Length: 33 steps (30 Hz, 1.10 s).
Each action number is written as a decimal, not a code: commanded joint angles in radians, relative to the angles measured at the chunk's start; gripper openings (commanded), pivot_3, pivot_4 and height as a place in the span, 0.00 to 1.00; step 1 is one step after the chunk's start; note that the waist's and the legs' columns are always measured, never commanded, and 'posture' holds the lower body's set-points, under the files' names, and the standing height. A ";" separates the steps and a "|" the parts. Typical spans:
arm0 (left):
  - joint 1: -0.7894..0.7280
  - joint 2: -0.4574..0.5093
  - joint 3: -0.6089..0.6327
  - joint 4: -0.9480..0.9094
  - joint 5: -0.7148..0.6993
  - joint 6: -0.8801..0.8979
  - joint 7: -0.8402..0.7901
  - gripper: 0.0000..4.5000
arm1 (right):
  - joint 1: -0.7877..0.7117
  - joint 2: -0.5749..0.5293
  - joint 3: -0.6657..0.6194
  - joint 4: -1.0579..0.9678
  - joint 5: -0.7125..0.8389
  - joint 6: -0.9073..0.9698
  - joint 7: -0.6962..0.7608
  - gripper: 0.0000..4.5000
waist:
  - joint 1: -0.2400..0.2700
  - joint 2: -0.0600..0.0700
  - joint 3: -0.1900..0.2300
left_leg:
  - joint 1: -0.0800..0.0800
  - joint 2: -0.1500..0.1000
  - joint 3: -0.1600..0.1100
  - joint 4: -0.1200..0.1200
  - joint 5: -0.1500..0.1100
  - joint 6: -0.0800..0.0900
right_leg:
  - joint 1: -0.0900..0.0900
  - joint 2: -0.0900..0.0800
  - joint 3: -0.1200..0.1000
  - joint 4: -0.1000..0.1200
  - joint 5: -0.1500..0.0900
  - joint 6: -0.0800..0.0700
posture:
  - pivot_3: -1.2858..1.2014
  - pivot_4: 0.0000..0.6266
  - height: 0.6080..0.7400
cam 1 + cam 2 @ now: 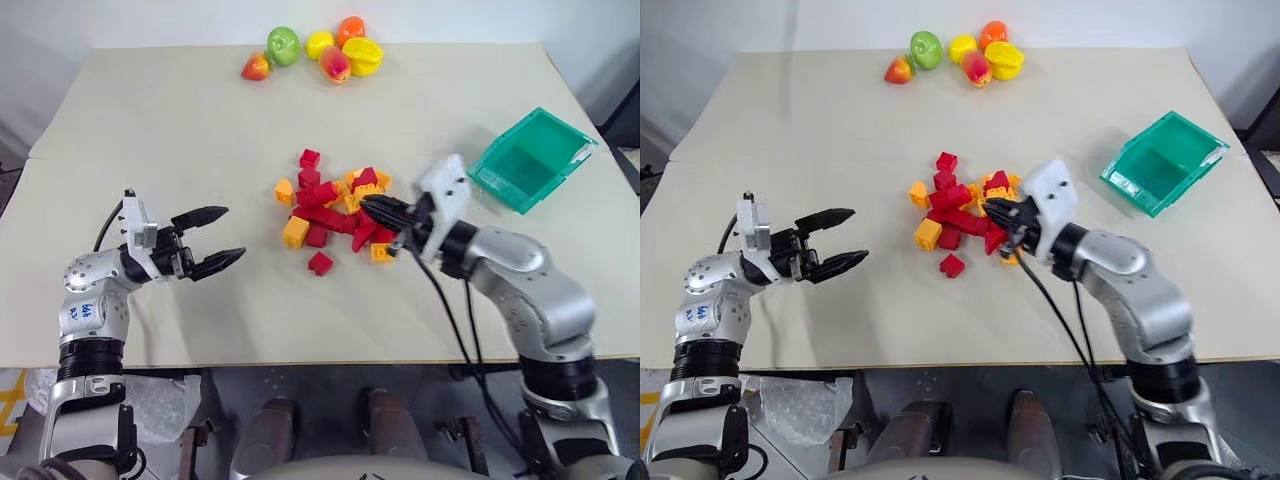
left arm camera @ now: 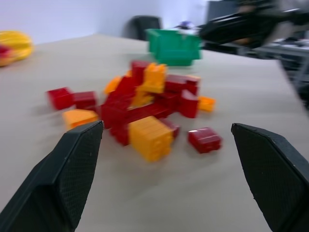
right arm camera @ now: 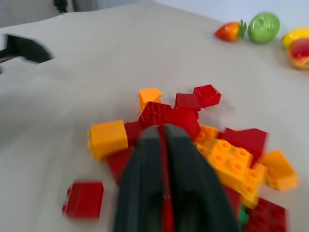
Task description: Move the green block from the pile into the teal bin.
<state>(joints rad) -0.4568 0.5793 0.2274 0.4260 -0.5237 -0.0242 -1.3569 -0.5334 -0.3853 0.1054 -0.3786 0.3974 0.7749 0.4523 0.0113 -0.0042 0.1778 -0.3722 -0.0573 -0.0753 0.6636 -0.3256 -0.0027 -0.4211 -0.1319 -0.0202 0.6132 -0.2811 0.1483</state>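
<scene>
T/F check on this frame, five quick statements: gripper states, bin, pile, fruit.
1. The right gripper is shut, at the pile. True.
2. The left gripper is shut on a red brick. False: it is open and empty, apart from the pile.
3. The teal bin already holds bricks. False: nothing shows inside it.
4. The toy fruits sit at the far edge of the table, away from the pile. True.
5. The pile lies between the two grippers. True.
</scene>
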 commanded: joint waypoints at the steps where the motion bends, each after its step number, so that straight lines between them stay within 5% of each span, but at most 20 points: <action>1: -0.024 0.018 0.016 0.026 -0.009 -0.052 -0.055 1.00 | -0.059 0.083 0.056 0.087 -0.056 0.007 -0.073 0.01 | -0.008 0.000 0.000 | 0.000 0.000 0.000 0.000 0.000 0.000 | 0.000 0.000 0.000 0.000 0.000 0.000 | 0.52 0.24 1.00; 7: -0.019 0.013 0.019 0.032 -0.002 -0.087 -0.049 1.00 | -0.187 0.263 0.135 0.411 -0.206 -0.095 -0.189 0.01 | -0.040 0.000 0.000 | 0.000 -0.001 0.003 -0.001 0.000 0.000 | -0.006 0.000 0.003 0.008 -0.001 -0.001 | 0.52 0.24 1.00; 13: 0.012 0.001 0.018 0.000 -0.007 -0.099 -0.033 1.00 | -0.254 0.326 0.102 0.578 -0.283 -0.138 -0.277 0.01 | -0.047 0.000 0.000 | 0.000 0.000 0.003 -0.001 0.000 0.000 | -0.007 0.000 0.004 0.009 -0.001 -0.001 | 0.52 0.24 1.00; 24: 0.051 -0.010 0.033 -0.048 -0.018 -0.100 0.015 1.00 | -0.222 0.158 -0.029 0.583 -0.370 -0.092 -0.345 0.01 | -0.038 0.000 0.000 | -0.001 -0.001 0.003 0.000 0.000 0.000 | -0.007 -0.001 0.004 0.009 -0.001 -0.001 | 0.52 0.24 1.00; 33: 0.030 -0.034 0.019 -0.026 -0.008 -0.108 0.025 1.00 | -0.129 -0.061 0.017 0.406 -0.352 -0.034 -0.074 0.01 | -0.045 -0.001 -0.001 | 0.000 -0.001 0.007 -0.001 -0.001 0.002 | -0.007 0.001 0.005 0.007 0.000 -0.001 | 0.52 0.24 1.00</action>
<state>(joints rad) -0.4238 0.5389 0.2330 0.4076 -0.5216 -0.1175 -1.3326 -0.6793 -0.4348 0.1082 0.0473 0.0384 0.7227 0.3482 -0.0337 -0.0051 0.1772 -0.3723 -0.0579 -0.0682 0.6628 -0.3267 -0.0014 -0.4280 -0.1297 -0.0151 0.6208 -0.2816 0.1476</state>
